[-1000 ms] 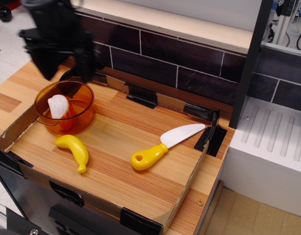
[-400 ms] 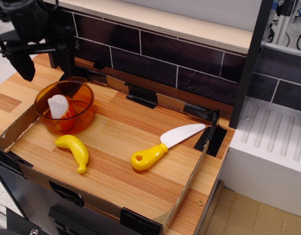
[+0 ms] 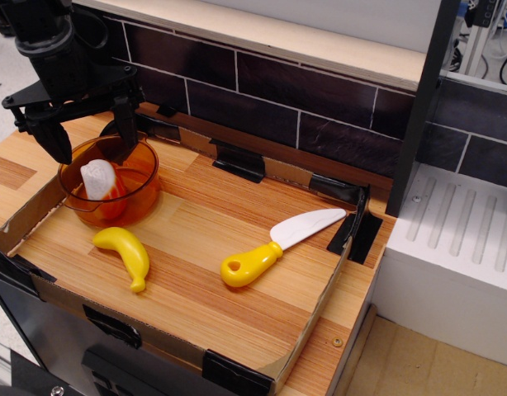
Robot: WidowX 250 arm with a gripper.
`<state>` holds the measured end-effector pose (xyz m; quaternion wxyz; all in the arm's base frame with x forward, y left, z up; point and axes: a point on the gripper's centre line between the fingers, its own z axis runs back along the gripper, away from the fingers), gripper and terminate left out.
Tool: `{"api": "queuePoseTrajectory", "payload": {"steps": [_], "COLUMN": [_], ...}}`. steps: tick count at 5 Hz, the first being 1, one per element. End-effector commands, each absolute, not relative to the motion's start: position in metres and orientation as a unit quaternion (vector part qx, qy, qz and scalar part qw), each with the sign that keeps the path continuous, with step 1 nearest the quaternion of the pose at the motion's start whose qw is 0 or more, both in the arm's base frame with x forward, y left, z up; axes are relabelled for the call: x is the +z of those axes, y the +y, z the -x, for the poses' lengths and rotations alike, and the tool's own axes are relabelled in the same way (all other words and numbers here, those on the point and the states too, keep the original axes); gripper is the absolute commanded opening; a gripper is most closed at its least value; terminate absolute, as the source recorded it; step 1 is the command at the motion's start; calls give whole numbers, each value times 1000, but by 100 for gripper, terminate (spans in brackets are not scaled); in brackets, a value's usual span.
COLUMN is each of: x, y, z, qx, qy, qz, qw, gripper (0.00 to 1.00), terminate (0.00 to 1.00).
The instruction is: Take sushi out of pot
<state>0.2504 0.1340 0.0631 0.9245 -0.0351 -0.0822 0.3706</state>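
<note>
Gripper (image 3: 93, 144) jaws spread wide, above pot (image 3: 142, 202) rim — sushi (image 3: 99, 181) just below, standing roughly upright between fingers.

The pot (image 3: 109, 180) at nine o'clock looks like translucent amber plastic, glossy, with light glinting on its rim. Inside it, the sushi (image 3: 100, 183) shows a smooth white plastic part and a shiny orange-red part. The banana (image 3: 126, 252) at seven o'clock is glossy yellow plastic. The knife (image 3: 278, 245) near the centre has a shiny yellow plastic handle and a matt white blade. The table (image 3: 212, 280) is varnished striped wood with a soft sheen. The gripper (image 3: 92, 140) at ten o'clock is matt black. The wall tiles (image 3: 311, 107) at twelve o'clock look dark and slightly glossy.
</note>
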Motion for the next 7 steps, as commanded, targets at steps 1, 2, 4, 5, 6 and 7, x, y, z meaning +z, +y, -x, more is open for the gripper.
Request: {"api": "queuePoseTrajectory", "payload": {"steps": [1, 2, 4, 5, 6, 7], "x": [61, 55, 39, 31, 20, 16], "y": [128, 131, 136, 137, 140, 140], "z": [-251, -253, -252, -251, -252, -253], "qx": [408, 432, 435, 430, 433, 432], "qy": [-88, -83, -98, -103, -97, -93], "qz": [30, 15, -22, -34, -44, -42], "qw": [908, 898, 895, 896, 895, 896], "gripper": [100, 100, 100, 100, 100, 100], "terminate": [0, 0, 0, 0, 0, 0]}}
